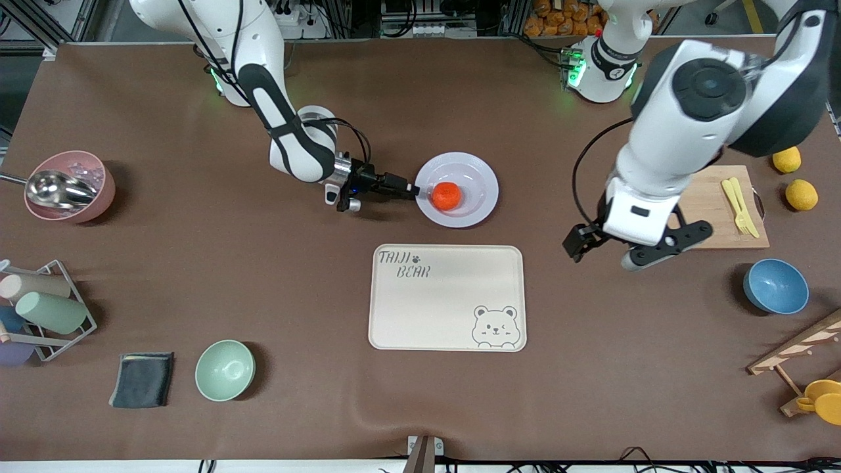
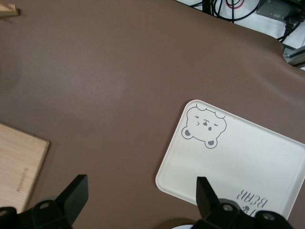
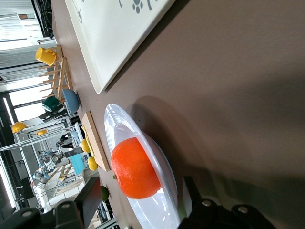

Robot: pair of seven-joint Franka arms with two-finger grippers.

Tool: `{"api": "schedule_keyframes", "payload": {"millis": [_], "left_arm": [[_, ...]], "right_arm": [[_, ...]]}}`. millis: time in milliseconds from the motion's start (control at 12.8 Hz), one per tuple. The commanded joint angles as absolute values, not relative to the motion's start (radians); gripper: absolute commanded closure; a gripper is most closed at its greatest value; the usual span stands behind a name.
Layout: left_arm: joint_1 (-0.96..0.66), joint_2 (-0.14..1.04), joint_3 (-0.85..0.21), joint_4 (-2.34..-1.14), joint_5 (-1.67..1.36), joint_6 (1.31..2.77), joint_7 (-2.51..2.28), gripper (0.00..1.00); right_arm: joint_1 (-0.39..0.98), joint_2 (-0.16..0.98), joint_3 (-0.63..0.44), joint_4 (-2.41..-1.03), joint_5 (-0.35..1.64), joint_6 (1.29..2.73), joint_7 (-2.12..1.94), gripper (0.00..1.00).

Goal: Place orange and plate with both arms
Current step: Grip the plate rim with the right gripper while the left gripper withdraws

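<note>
Front view first: the plate (image 1: 470,172) sits on the brown table (image 1: 263,276), farther from the camera than the cream bear tray (image 1: 447,297), and the orange (image 1: 447,195) rests in the plate's well, toward the right arm's side of it. The right gripper (image 1: 412,190) lies low and level at the plate's rim, its fingertips right at the edge beside the orange. From its wrist camera the orange (image 3: 136,168) shows between the two dark fingers (image 3: 93,195), which stand apart on either side of the plate's rim (image 3: 119,125); whether they already pinch the rim I cannot tell. The left gripper (image 1: 608,249) hangs over bare table between the tray and the wooden cutting board (image 1: 709,197), its fingers (image 2: 76,191) spread wide with nothing between them.
</note>
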State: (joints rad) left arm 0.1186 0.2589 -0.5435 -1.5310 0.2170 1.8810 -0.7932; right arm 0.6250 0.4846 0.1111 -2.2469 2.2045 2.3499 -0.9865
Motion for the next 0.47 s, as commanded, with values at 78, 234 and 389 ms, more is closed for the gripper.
{"api": "schedule_keyframes", "payload": {"millis": [78, 234, 389], "left_arm": [[0.005, 0.128, -0.245, -1.526, 0.025, 1.784, -0.461, 0.00], [-0.015, 0.089, -0.157, -1.528, 0.003, 1.724, -0.338, 0.00], [-0.017, 0.055, -0.108, -1.531, 0.005, 1.688, -0.254, 0.00]], "right_arm": [[0.673, 0.518, 0.103, -2.207, 2.269, 2.359, -1.015, 0.25], [0.680, 0.529, 0.104, -2.197, 2.289, 2.376, -1.017, 0.26], [0.686, 0.531, 0.104, -2.197, 2.290, 2.384, -1.017, 0.27]]}}
